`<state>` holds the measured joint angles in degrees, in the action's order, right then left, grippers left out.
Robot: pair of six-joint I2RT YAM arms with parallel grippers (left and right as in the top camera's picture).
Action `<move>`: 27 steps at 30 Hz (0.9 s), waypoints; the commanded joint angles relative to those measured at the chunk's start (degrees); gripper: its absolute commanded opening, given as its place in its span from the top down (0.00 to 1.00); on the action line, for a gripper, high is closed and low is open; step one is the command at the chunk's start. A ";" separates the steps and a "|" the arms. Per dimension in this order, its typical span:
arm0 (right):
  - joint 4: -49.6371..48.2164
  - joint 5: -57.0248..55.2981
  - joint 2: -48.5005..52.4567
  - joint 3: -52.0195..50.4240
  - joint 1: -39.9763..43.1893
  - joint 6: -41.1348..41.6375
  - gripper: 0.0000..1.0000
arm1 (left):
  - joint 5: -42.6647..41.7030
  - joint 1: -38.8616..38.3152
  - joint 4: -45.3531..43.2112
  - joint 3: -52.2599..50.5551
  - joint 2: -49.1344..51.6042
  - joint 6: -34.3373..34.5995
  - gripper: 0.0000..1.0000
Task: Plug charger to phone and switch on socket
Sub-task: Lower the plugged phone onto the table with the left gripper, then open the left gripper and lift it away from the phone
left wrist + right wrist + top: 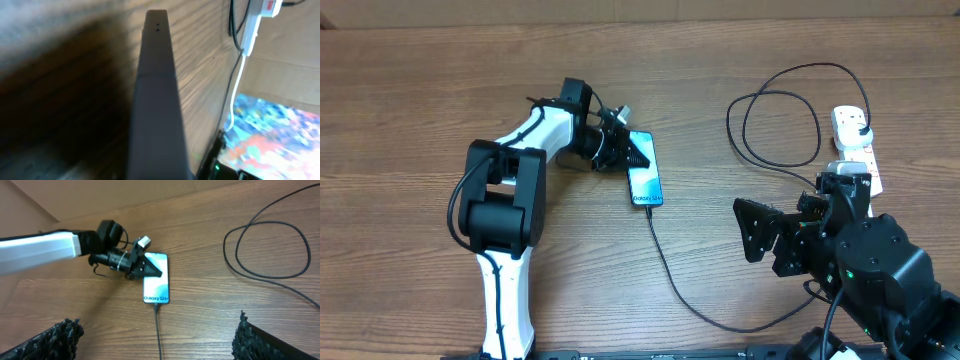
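Note:
The phone (646,185) lies flat on the wooden table, its light blue screen (157,287) facing up. The charger's thin black cable (670,275) has its connector tip (155,307) in the phone's near end. It runs off to the right, makes loose loops (780,125) and reaches the white socket strip (853,135). My left gripper (640,158) is shut, and its dark fingers (150,269) lie over the phone's far end. My right gripper (765,240) is wide open above the table, right of the phone, with nothing in it; the cable passes below it.
My right arm (870,265) covers the near end of the strip. The strip's thick white cord (239,75) and a bit of black cable (232,20) show in the left wrist view. A cardboard wall (640,8) borders the far edge.

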<state>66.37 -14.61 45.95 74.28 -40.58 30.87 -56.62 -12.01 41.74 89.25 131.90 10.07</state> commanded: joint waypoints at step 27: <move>-1.57 -1.42 -0.13 -0.42 0.15 0.61 0.00 | 31.76 -3.76 7.30 1.14 1.14 -2.82 0.60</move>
<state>65.58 -15.05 45.95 74.28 -40.58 31.51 -40.29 -16.12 48.77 91.85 129.97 8.36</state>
